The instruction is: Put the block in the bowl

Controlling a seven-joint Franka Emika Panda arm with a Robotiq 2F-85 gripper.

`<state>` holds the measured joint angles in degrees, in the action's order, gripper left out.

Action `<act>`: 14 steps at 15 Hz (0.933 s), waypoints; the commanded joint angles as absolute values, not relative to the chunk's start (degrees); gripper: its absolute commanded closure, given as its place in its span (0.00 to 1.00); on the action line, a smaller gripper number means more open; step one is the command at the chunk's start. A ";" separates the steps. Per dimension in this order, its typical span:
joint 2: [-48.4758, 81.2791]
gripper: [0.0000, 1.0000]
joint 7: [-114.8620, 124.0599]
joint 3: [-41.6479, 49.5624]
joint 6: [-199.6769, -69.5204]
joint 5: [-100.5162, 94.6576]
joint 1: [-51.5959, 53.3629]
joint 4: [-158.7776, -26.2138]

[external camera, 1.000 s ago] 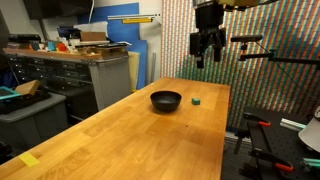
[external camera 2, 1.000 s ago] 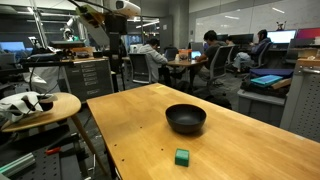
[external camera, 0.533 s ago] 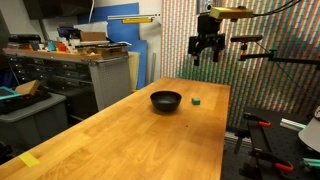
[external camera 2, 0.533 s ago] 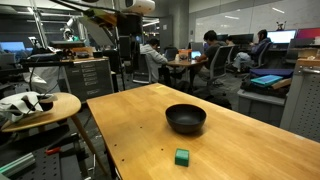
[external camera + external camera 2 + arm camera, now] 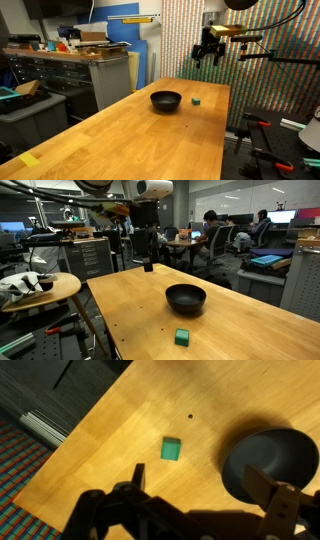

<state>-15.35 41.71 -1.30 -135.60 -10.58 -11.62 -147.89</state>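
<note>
On the desk, the bowl is sitting at the left, and the block is lying near it on the right, not touching it and close to the desk edge. Further right, the tool is hanging high above the desk, with its jaws standing wide apart and gripping nothing. In my judgement, a descent that is not well centred is risking to knock the tiny block over the edge, or to strike the bowl rim.
</note>
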 commanded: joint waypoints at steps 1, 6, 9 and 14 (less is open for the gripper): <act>-11.29 0.00 41.88 0.38 -143.33 -13.62 -13.12 -149.01; -3.89 0.00 39.92 3.19 -152.29 -15.53 -13.38 -149.20; 0.39 0.00 38.29 5.10 -156.28 -15.58 -12.73 -148.87; 5.96 0.00 34.97 8.00 -161.76 -14.21 -11.34 -148.36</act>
